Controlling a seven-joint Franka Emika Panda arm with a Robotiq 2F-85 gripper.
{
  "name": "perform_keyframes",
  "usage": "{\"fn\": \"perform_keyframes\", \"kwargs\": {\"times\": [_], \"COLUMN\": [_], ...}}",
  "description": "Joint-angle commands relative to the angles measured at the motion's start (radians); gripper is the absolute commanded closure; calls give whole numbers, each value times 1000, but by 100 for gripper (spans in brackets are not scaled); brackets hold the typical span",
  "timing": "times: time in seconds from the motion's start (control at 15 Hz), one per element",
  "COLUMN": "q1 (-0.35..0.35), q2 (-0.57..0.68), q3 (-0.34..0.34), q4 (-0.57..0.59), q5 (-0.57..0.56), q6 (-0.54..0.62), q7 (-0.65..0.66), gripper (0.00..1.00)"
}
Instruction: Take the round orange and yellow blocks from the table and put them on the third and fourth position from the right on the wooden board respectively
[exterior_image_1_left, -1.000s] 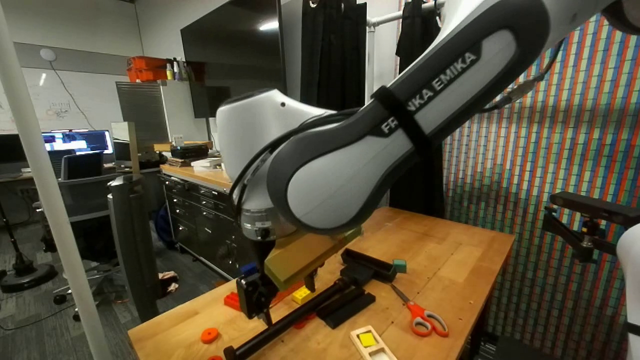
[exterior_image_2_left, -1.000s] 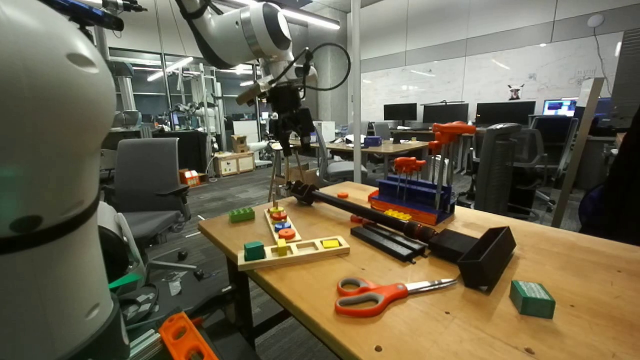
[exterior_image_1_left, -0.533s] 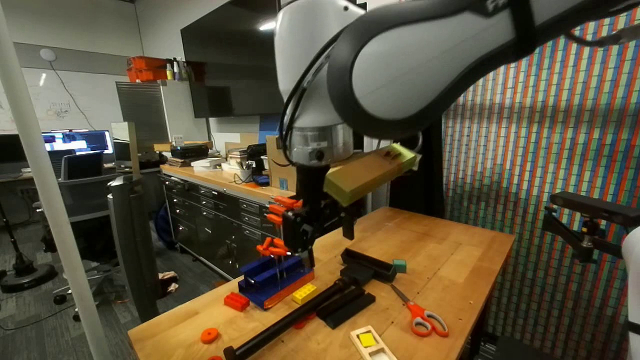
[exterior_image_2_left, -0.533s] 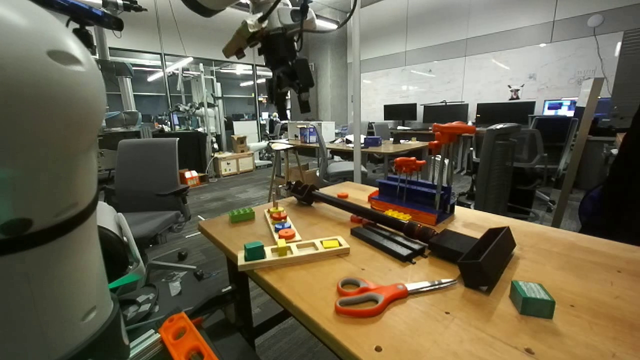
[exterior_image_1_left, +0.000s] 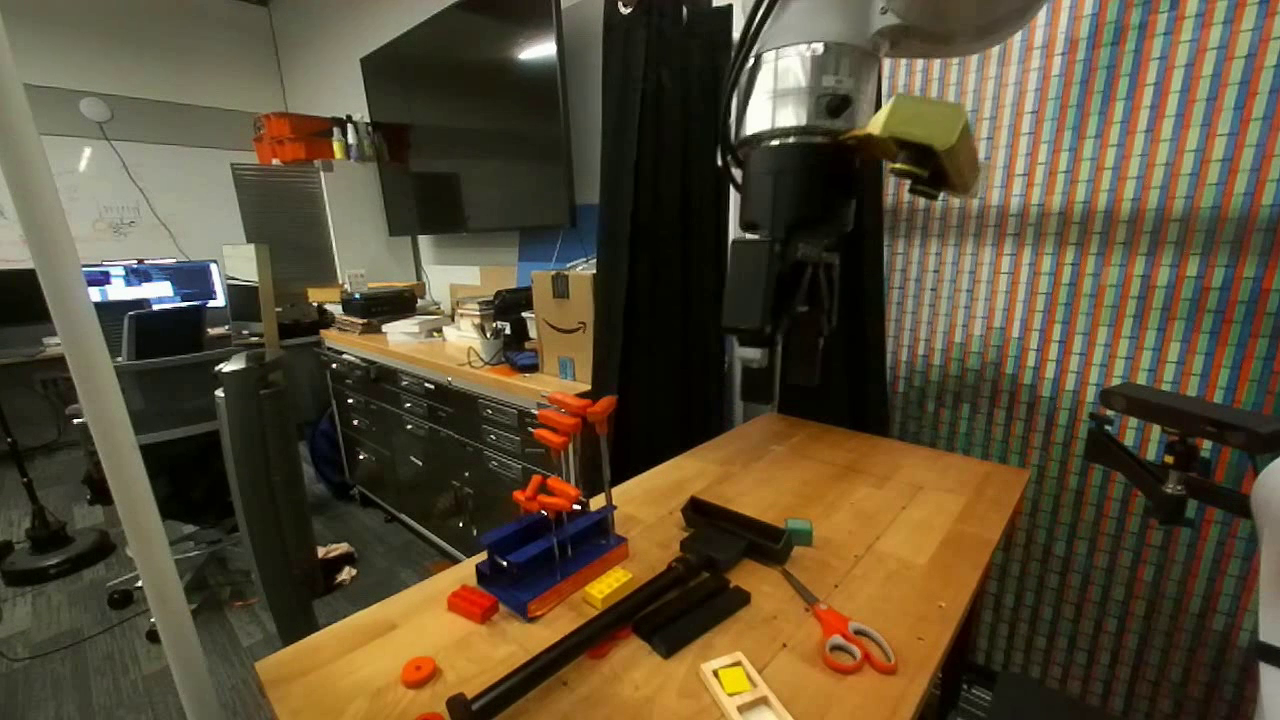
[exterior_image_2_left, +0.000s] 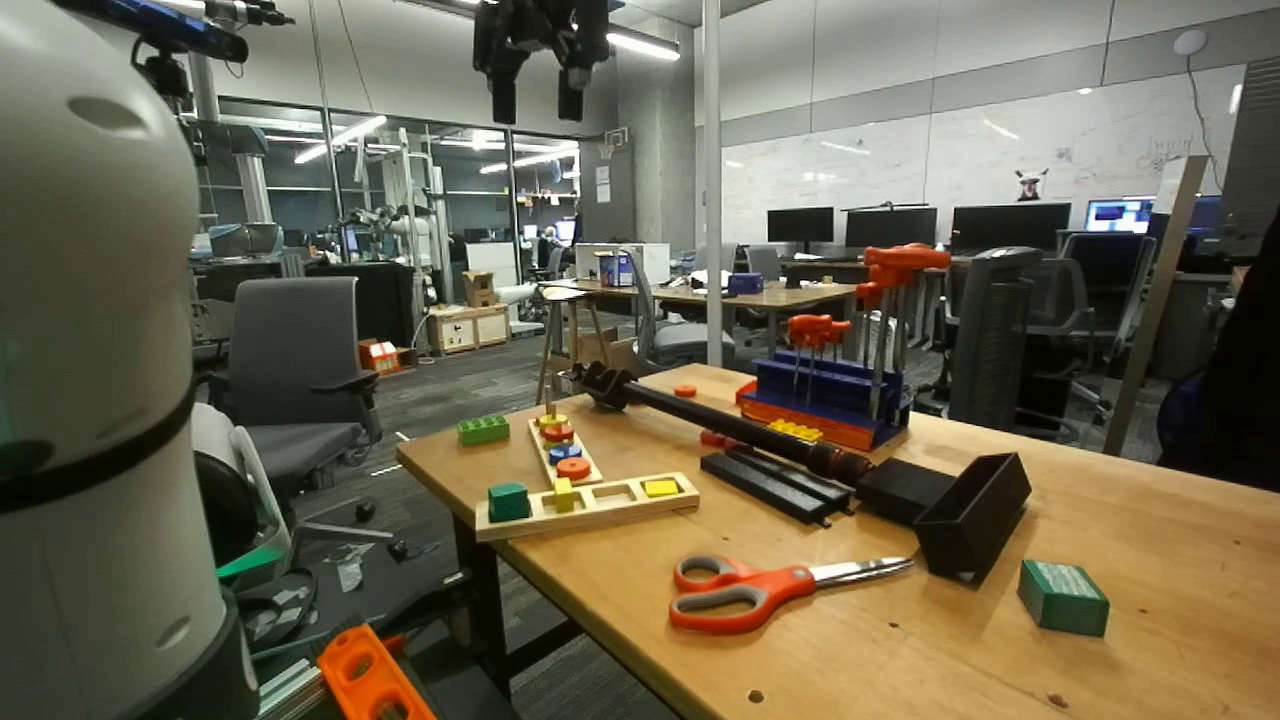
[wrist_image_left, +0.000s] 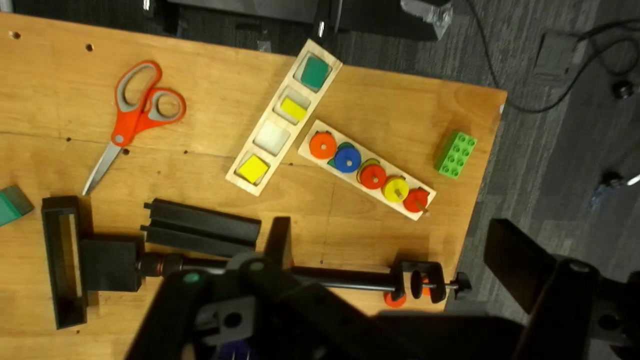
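The gripper (exterior_image_2_left: 537, 108), spread wide, has risen higher.

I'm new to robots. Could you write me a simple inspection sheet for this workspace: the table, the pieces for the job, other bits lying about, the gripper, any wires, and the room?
Surface: pale wooden tabletop with small holes.
Job's things: peg board bearing, among others, an orange disc and a yellow disc; a loose orange disc lies near the black bar.
Clutter: scissors, green toy brick, slotted tray bearing blocks, blue tool stand.
Gripper: open, raised over the tabletop; nothing seen in its grasp.
Cables: black cable beside the arm; floor cable beyond the table's edge.
Surroundings: monitors, office chair, whiteboard.
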Motion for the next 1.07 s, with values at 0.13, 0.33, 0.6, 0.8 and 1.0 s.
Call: {"fn": "perform_keyframes", "kwargs": {"times": [0.13, 0.33, 0.6, 0.8, 1.0], "q1": [-67, -92, -96, -96, -96], "q2": [-86, -77, -78, -79, -79], "q3": [-19, 0, -1, 0, 0], "q4": [10, 5, 4, 4, 4], "q5": [23, 22, 21, 21, 21], "q6": [-189, -185, -193, -195, -196], "q7": [-128, -124, -129, -129, -129], "gripper": [0, 0, 0, 0, 0]}}
